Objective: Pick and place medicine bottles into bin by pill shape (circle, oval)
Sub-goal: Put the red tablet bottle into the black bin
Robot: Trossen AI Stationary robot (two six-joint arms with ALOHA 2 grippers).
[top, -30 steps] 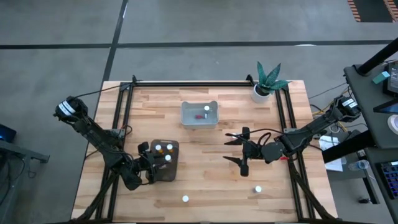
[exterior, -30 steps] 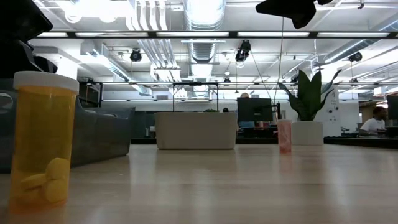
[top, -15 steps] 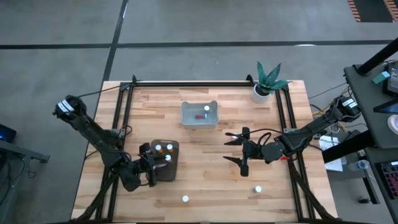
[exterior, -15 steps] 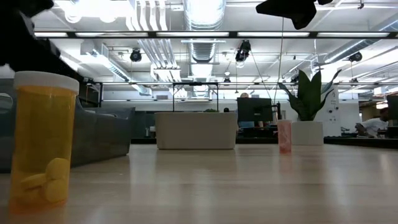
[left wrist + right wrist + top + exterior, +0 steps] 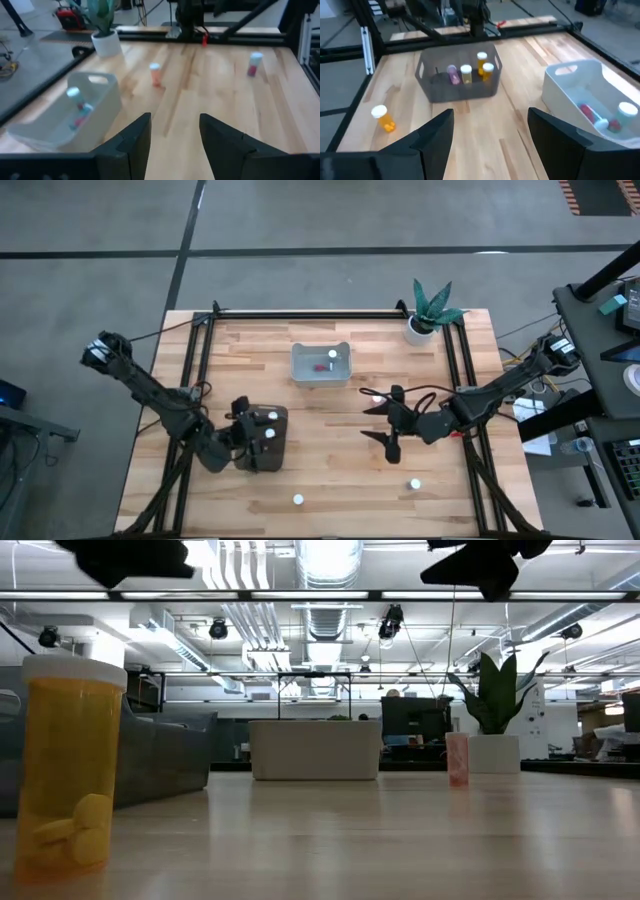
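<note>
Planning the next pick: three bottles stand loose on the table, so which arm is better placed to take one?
Probably the right. The right gripper hangs open between the bottle just beyond it and the bottle nearer the front edge. The left gripper is open at the dark bin, farther from both.

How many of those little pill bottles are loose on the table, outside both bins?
3. One loose bottle stands by the table edge past the dark bin, a second bottle further right, a third bottle beside the right gripper. None seem hidden.
</note>
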